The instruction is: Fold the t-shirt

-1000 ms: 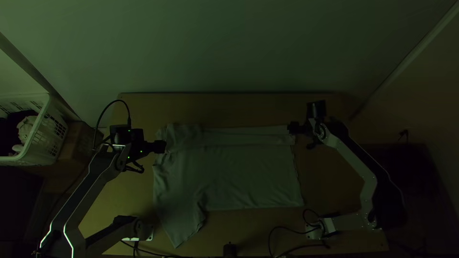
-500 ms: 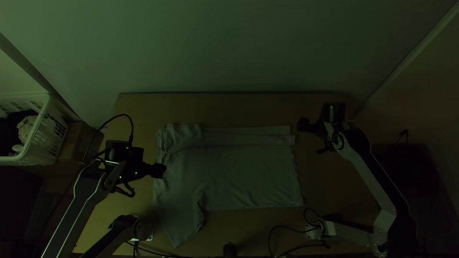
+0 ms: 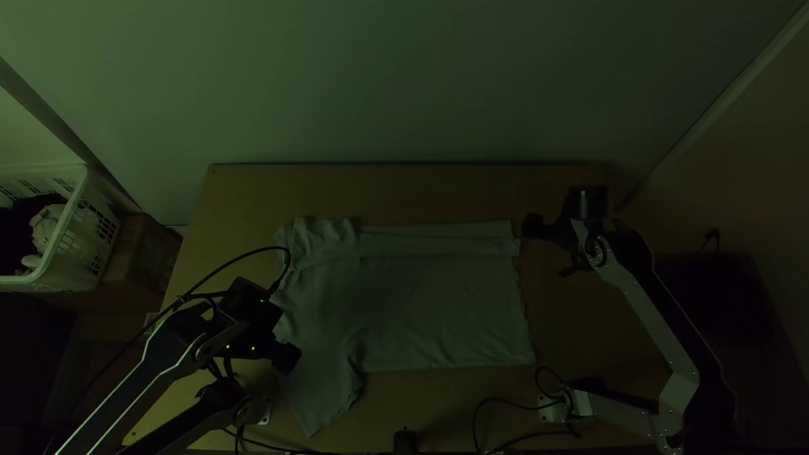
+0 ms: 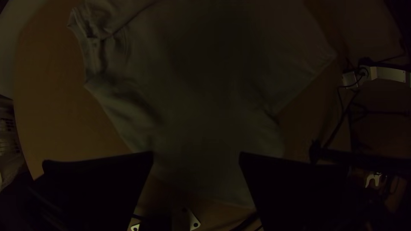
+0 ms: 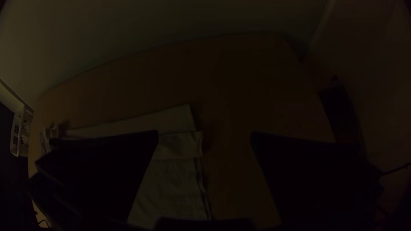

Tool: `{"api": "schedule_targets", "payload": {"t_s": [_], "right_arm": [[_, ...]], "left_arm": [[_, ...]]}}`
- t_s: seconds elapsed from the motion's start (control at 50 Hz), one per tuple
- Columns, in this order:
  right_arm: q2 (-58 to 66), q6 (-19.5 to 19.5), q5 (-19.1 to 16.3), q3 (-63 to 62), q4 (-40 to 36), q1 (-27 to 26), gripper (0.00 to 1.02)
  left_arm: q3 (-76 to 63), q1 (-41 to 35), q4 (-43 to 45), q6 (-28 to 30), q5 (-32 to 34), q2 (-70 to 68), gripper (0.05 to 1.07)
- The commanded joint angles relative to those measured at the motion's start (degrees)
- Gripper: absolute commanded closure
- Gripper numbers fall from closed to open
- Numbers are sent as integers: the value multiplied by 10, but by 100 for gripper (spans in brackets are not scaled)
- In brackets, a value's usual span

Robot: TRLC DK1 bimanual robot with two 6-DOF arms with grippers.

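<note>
The pale t-shirt (image 3: 413, 303) lies on the table, its far side folded over in a long strip and one sleeve spread toward the near edge at the left. My left gripper (image 3: 289, 358) is above the shirt's left side, near that sleeve. In the left wrist view, the left gripper (image 4: 196, 156) is open over the cloth (image 4: 201, 107). My right gripper (image 3: 531, 226) stands just right of the shirt's far right corner. In the right wrist view, the right gripper (image 5: 204, 134) is open, with the strip's end (image 5: 182, 143) beyond its fingers.
A white basket (image 3: 80, 240) holding cloth stands beside the table at the left. Bare wood of the table (image 3: 404, 194) runs along the far edge. Cables and a small black object (image 3: 405, 440) lie at the near edge.
The left gripper has moved down the picture along the shirt's left side, toward the near sleeve. My right gripper has drawn back a little to the right from the far corner. The shirt lies much as before.
</note>
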Motion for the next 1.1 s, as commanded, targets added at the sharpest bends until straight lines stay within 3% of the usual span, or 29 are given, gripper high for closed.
{"api": "schedule_targets", "payload": {"t_s": [0.0,1.08], "right_arm": [[-10,12,-3,-12,-4,-7,4],[41,2,-11,-11,0,-29,4]], "left_arm": [[-27,-16,-17,13,-7,10,11],[-50,-230,-31,1,-49,309,14]]}}
